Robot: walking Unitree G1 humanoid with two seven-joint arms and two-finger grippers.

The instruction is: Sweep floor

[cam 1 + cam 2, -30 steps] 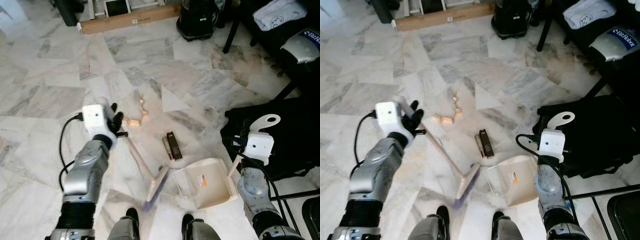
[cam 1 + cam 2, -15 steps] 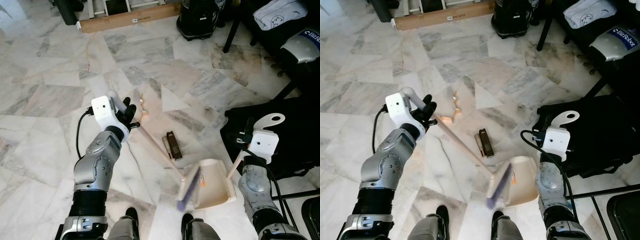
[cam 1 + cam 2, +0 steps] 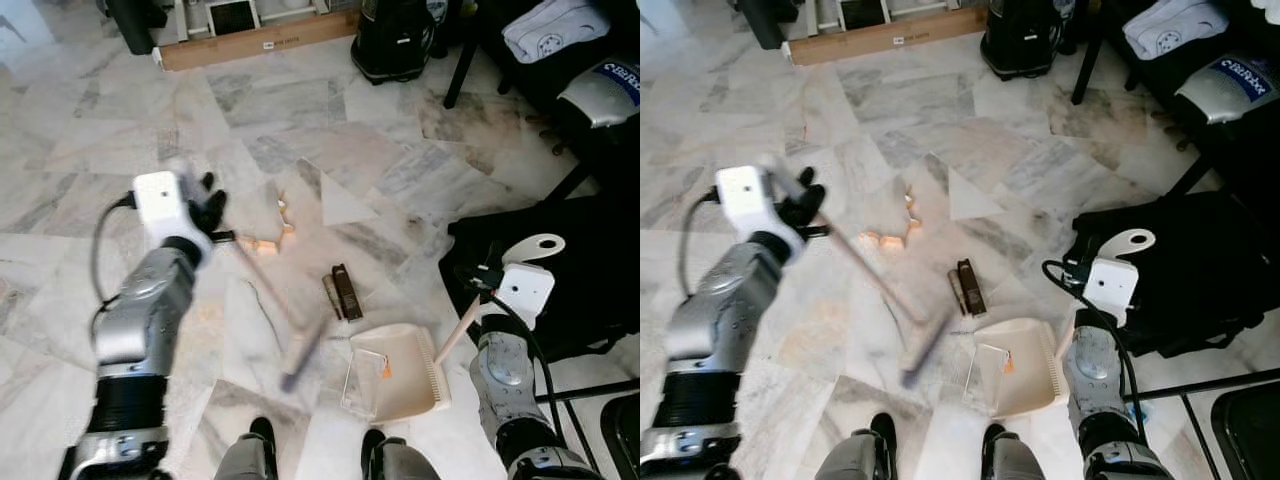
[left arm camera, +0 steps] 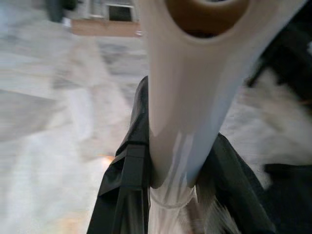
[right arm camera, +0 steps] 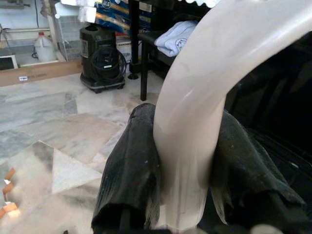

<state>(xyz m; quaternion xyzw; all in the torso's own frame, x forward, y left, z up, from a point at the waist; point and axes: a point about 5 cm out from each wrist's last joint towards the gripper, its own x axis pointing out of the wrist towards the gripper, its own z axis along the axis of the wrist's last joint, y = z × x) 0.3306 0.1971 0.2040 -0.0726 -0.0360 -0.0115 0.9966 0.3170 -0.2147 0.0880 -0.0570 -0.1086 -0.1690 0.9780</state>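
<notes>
On the marble floor the left gripper is pinched around the top of a pale broom, whose handle slants down to a blurred head moving over the tiles just left of the dustpan. The right gripper is clamped on the cream handle of the dustpan, which lies flat in front of the robot's feet with its open mouth toward the broom. A dark brown block lies just beyond the dustpan, a few small tan scraps lie farther out near the broom handle, and a black bag sits at the right.
</notes>
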